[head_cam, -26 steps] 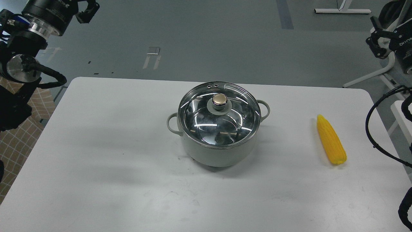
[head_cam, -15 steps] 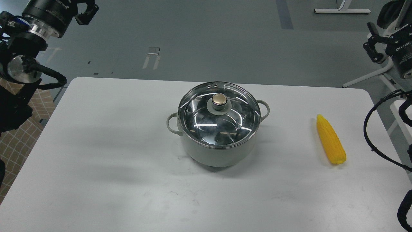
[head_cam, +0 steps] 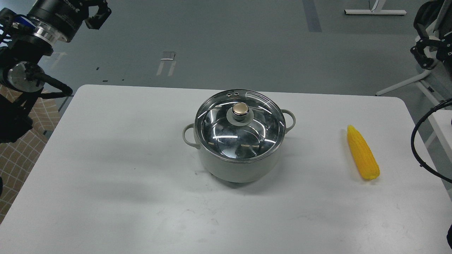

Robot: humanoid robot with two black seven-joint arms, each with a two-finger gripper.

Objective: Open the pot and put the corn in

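1. White lettering runs along the black cylindrical housing of the left arm (head_cam: 56, 16) at the top left corner. It is cut off by the picture's edge and too small to read with certainty.
2. Nothing else in view carries text, a label, a number or a sign that can be read.

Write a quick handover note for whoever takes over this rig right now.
Left gripper: raised beyond the table's far-left corner, holding nothing; open or shut unclear.
Right gripper: up at the right edge, off the table, holding nothing; state unclear.
Pot: table centre, lid on, knob untouched.
Corn: lying right of the pot, apart from it.
Done: nothing.
Left: lift the lid, put the corn in.
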